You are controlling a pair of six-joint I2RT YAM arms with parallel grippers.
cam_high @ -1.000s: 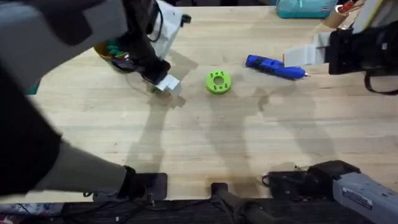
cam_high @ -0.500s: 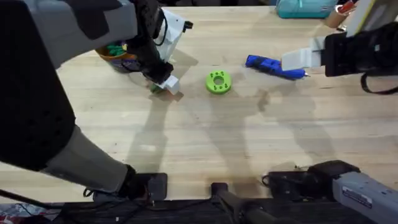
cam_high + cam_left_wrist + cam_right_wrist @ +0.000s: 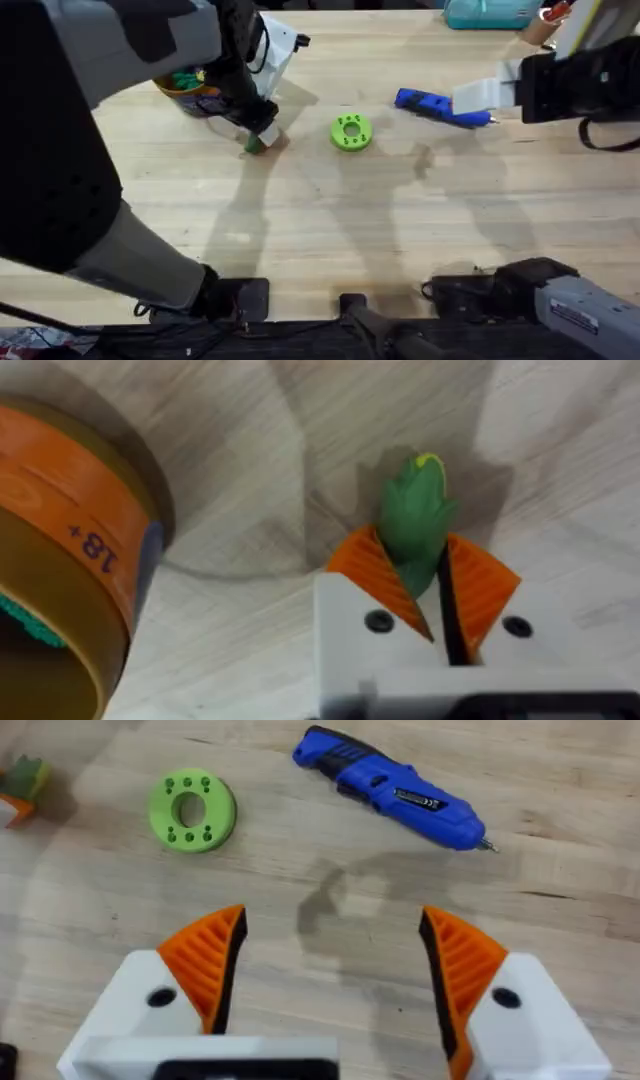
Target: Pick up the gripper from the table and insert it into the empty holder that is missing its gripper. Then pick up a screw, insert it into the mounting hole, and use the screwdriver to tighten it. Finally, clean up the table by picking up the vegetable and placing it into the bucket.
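Beside the bucket (image 3: 70, 550), left jaws tight on the vegetable (image 3: 415, 520); right jaws wide.

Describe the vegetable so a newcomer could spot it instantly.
Start at the orange bucket at the table's far left. Just beside it, the left pincer is closed on the vegetable: a small dark-green pointed leaf, unlike the round lime-green holed disc nearby.

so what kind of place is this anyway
Probably a robotics lab workbench: two robot arms work over a pale wooden table, with a blue electric screwdriver lying on it beside a lime-green disc with holes, and an orange bucket near the left gripper.
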